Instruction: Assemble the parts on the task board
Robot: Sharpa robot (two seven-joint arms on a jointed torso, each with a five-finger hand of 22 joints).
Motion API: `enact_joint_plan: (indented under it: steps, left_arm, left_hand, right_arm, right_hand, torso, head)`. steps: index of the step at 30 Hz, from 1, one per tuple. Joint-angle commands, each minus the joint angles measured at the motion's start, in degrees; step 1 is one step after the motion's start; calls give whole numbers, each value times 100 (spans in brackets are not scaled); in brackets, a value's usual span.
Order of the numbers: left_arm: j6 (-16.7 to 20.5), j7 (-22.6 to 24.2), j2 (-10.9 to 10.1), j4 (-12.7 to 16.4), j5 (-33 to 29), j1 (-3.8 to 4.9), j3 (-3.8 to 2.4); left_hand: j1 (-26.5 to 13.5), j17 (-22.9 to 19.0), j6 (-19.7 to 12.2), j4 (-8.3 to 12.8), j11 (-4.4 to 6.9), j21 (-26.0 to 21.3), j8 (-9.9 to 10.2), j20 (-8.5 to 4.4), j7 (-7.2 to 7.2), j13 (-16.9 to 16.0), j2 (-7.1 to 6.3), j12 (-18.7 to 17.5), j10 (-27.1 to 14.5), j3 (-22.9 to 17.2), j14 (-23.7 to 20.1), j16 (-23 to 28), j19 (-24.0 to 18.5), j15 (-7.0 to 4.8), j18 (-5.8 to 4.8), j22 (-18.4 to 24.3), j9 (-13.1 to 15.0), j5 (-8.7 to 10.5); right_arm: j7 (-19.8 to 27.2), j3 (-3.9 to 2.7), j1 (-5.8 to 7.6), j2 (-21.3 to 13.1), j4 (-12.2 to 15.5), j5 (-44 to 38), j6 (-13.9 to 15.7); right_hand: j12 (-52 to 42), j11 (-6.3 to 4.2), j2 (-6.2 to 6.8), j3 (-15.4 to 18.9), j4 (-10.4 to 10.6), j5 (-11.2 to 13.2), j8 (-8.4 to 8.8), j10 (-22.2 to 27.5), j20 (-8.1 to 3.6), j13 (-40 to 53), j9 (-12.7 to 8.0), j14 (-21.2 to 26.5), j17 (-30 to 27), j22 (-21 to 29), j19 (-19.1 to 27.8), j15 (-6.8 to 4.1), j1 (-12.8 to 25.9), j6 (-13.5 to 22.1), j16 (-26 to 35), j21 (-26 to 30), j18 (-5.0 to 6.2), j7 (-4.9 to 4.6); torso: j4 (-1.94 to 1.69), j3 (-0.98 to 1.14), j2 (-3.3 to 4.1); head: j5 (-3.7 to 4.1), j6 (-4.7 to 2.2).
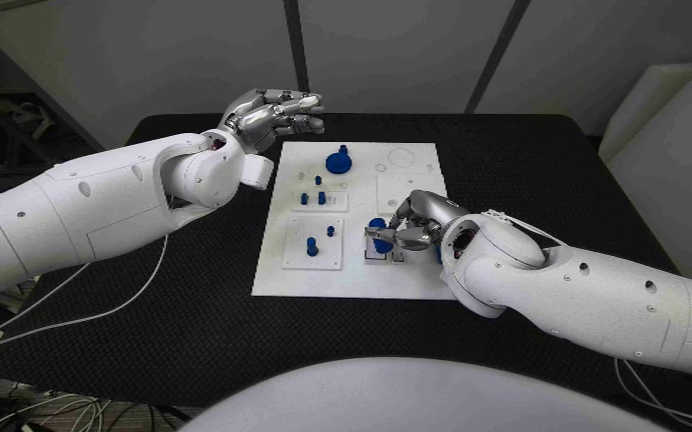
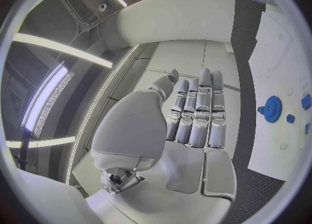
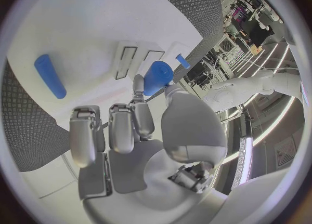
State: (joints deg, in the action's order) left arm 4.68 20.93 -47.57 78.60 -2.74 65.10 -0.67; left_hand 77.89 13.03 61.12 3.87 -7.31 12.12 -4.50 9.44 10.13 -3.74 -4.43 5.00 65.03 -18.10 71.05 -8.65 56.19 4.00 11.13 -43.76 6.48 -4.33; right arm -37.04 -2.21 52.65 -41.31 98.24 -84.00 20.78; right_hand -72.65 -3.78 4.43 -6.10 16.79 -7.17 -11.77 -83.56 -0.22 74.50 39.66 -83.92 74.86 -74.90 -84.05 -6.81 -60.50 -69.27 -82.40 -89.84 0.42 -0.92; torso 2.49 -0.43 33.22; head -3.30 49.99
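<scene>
1. My right hand (image 1: 408, 226) pinches a blue part (image 3: 156, 77) low over the task board (image 1: 418, 184), seemingly to seat it.
2. My left hand (image 1: 268, 112), fingers apart and holding nothing, hovers off the board's far-left corner, out of the way.
3. A blue gear (image 1: 338, 161) waits on the board.

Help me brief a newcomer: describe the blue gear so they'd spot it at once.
Find the white board mid-table. The gear stands near its far edge, closest to the raised left hand. Unlike the slim blue pegs nearer the robot, it is a round, toothed disc.
</scene>
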Motion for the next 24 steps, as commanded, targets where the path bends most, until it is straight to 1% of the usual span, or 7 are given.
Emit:
enact_joint_plan:
  steps: [1, 9, 13, 17, 18, 21, 24]
  left_arm:
    - [-189, -8, 0, 2, -21, 8, -4]
    - [-234, -33, 3, -6, -21, 8, -3]
    - [-243, -48, 1, -6, -21, 8, -3]
    - [-244, -61, 0, -7, -21, 8, -3]
    - [-245, -64, -1, -8, -21, 8, -3]
    - [-245, -68, -2, -9, -21, 8, -3]
    - [-246, -72, -1, -12, -21, 8, -3]
  left_hand:
    - [-44, 8, -21, 0, 2, -42, 23, 53, -9, 3, 40, -28, -52, 27, 32, 22, 6, 4, -82, 12, -3, 20]
    - [-44, 8, -21, 0, 2, -42, 23, 53, -9, 3, 40, -28, -52, 27, 32, 22, 6, 4, -82, 12, -3, 20]
    - [-44, 8, -21, 0, 2, -42, 23, 53, -9, 3, 40, -28, -52, 27, 32, 22, 6, 4, -82, 12, -3, 20]
    - [-47, 9, -28, -3, -1, -48, 26, 55, -5, 3, 42, -31, -61, 33, 29, 34, 4, 7, -82, 26, -4, 14]
    - [-47, 9, -28, -3, -1, -48, 26, 55, -5, 3, 42, -31, -61, 34, 29, 34, 4, 7, -82, 26, -4, 14]
    - [-47, 9, -28, -3, -1, -48, 26, 55, -5, 3, 42, -31, -61, 34, 29, 34, 4, 7, -82, 26, -4, 14]
    - [-47, 9, -28, -3, -1, -48, 26, 55, -5, 3, 42, -31, -61, 34, 29, 34, 4, 7, -82, 26, -4, 14]
  right_arm:
    - [-132, -3, 13, 24, -7, 21, -216]
    - [-131, -3, 14, 70, -28, -19, -202]
    - [-132, -3, 14, 80, -41, -55, -117]
    - [-106, -3, 14, 75, -39, -90, -76]
    - [-83, -3, 13, 70, -30, -102, -89]
    - [-22, -3, 13, 54, -4, -118, -154]
    - [75, -3, 13, 20, 49, -129, -256]
  right_hand:
    - [-44, -11, 12, 38, 5, -28, -16, -48, -37, 39, 47, -344, 57, -1510, -595, -36, 79, -88, -32, -16, -42, 106]
    - [-45, -20, 149, 52, 10, 19, -9, -57, -49, 61, 172, -341, 65, -1510, -595, -45, 196, -91, -37, -16, -42, 114]
    - [0, -13, 299, 86, 18, 404, 19, -43, -51, 48, 285, -329, 37, -1510, -595, -44, 425, -73, -21, -16, -42, 108]
    - [25, -13, 356, 104, 15, 424, 31, -34, -52, 36, 324, -323, 20, -1510, -595, -43, 491, -64, -10, -16, -42, 105]
    - [30, -16, 356, 46, 9, 415, 41, -33, -55, 41, 362, -322, 19, -1510, -595, -41, 323, -56, -7, -16, -42, 106]
    - [33, -21, 341, -92, -209, 401, 54, -34, -55, 55, 440, -322, 23, -1510, -595, -49, -236, -46, -7, -16, -42, 115]
    - [40, -19, 392, -109, -405, 407, 71, -35, -56, 65, 518, -322, 30, -1510, -595, -48, -636, -37, -6, -16, -42, 113]
  torso:
    - [2, -1, -3]
    - [-4, -1, -4]
    - [-6, -2, -2]
    - [-3, -2, -3]
    - [-2, -1, -4]
    - [3, 1, -1]
    - [3, 0, -5]
  head:
    - [0, 1]
    - [4, 1]
    - [2, 1]
    - [6, 1]
    - [4, 1]
    - [1, 1]
    - [-7, 1]
